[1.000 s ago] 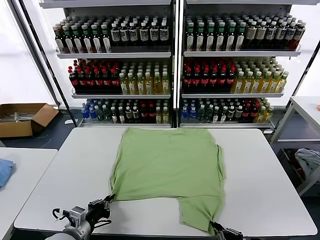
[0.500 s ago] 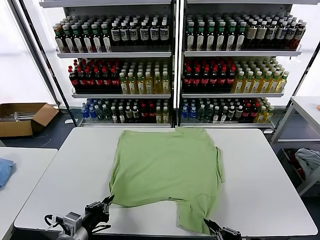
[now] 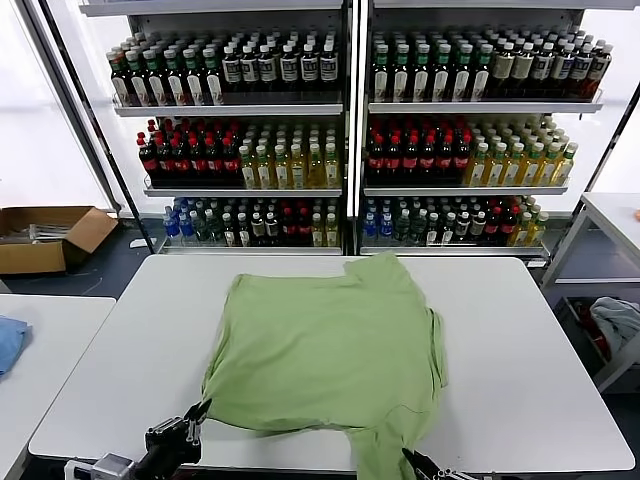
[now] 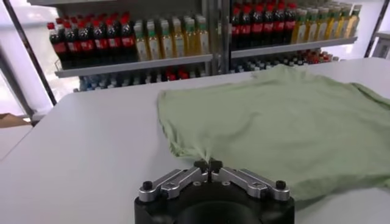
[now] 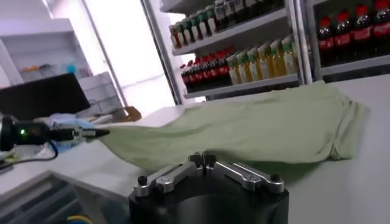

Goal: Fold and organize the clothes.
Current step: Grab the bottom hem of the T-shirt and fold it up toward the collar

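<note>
A plain light green shirt (image 3: 325, 340) lies spread on the white table (image 3: 520, 370), its near side pulled toward the front edge. My left gripper (image 3: 198, 412) is shut on the shirt's near left corner (image 4: 195, 155) at the table's front left. My right gripper (image 3: 408, 458) is shut on the shirt's near right sleeve (image 5: 201, 149) at the front edge, where the cloth hangs over. The left gripper also shows far off in the right wrist view (image 5: 97, 132). No collared shirt is in view.
Shelves of bottles (image 3: 350, 130) stand behind the table. A second white table with a blue cloth (image 3: 8, 340) is at the left. A cardboard box (image 3: 45, 235) lies on the floor at the far left. Another table edge (image 3: 610, 215) is at the right.
Both grippers have risen with the shirt's near corners. The shirt has slid toward the front edge and its near right sleeve now hangs over it.
</note>
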Controlling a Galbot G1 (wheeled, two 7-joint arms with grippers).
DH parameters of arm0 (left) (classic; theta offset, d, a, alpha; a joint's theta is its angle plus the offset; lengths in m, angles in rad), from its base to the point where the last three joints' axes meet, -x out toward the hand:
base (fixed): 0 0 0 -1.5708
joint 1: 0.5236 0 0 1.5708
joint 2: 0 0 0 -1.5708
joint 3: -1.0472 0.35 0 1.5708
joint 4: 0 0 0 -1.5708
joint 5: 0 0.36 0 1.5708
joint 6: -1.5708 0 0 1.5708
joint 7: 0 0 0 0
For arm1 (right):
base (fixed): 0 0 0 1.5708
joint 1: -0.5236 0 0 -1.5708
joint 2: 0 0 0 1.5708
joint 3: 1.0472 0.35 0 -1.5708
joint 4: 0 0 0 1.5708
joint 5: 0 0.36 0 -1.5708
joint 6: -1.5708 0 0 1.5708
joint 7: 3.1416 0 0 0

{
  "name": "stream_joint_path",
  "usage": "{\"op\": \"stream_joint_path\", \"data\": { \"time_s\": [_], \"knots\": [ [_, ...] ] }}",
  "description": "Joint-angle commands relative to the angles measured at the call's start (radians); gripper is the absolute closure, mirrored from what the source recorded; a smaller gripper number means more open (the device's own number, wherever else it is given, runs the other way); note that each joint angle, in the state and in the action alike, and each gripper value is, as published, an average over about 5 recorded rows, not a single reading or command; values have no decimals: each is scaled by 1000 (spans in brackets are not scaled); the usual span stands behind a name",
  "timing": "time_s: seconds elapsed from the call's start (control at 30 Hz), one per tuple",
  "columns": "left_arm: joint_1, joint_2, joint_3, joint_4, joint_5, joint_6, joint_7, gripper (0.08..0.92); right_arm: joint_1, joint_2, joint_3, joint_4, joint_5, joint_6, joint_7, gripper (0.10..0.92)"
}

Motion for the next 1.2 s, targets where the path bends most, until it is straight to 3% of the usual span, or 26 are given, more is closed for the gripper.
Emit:
{"op": "stream_joint_path", "data": {
  "time_s": [0.03, 0.3, 0.6, 0.83, 0.97, 1.2],
  "knots": [
    [-154, 4, -1, 63, -129, -22, -27, 916, 180, 21, -13, -35, 213, -32, 34, 920],
    [-375, 84, 17, 224, -309, -95, -16, 916, 408, -5, -21, -123, 246, -79, 99, 920],
    [-554, 102, 91, 440, -312, -100, 0, 916, 647, -3, -89, -350, 235, -81, 227, 920],
    [-659, 78, 152, 608, -230, -94, 8, 916, 774, -29, -198, -528, 68, -101, 319, 915],
    [-667, 66, 154, 649, -172, -83, 4, 878, 783, -39, -235, -525, -52, -190, 335, 845],
    [-597, 96, 98, 574, -161, -59, -21, 683, 665, -66, -174, -349, -171, -226, 385, 638]
  ]
}}
